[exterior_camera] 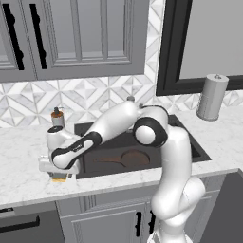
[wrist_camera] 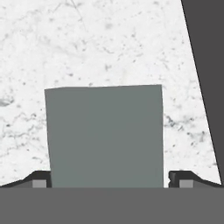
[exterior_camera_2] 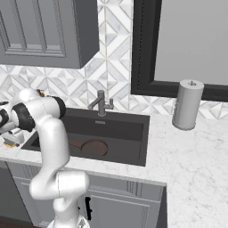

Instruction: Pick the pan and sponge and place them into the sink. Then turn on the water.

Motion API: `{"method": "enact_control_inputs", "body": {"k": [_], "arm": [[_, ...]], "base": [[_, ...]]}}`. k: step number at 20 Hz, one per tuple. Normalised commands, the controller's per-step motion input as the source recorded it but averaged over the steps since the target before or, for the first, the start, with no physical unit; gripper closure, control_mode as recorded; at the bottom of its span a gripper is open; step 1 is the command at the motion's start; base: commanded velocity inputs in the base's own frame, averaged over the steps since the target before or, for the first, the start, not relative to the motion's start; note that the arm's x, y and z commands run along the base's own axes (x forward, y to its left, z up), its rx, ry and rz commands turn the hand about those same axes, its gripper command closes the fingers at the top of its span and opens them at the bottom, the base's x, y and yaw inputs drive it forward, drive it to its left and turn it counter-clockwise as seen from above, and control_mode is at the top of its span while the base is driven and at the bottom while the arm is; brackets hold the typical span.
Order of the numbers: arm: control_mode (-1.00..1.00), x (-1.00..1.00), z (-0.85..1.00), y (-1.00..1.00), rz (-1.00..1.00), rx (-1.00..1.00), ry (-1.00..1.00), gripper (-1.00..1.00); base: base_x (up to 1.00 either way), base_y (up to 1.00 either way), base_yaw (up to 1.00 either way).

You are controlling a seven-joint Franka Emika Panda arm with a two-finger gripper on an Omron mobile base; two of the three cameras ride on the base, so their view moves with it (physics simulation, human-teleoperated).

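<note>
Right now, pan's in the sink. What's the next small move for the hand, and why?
Probably close the hand on the sponge, then lift. In the hand view the sponge's green top sits between the two fingertips, one at each edge, on the marble counter left of the sink. The pan already lies in the basin.

We see a white marble worktop (exterior_camera: 28,166) carrying a sponge (wrist_camera: 105,135) left of the sink (exterior_camera_2: 133,133), a paper-towel roll (exterior_camera: 212,97) right, a bottle (exterior_camera: 57,118) behind.
</note>
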Motion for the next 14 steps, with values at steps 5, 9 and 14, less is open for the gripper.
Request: {"method": "enact_control_inputs", "body": {"k": [5,9,14], "arm": [[-1.00,0.09,-0.42,0.05,0.01,0.02,-0.05,-1.00],[-1.00,0.00,-0.31,-0.02,0.00,0.02,0.00,1.00],[-1.00,0.00,-0.08,-0.16,0.00,0.03,0.00,1.00]], "base": [[0.00,0.00,0.00],[0.00,0.00,0.00],[0.00,0.00,0.00]]}}
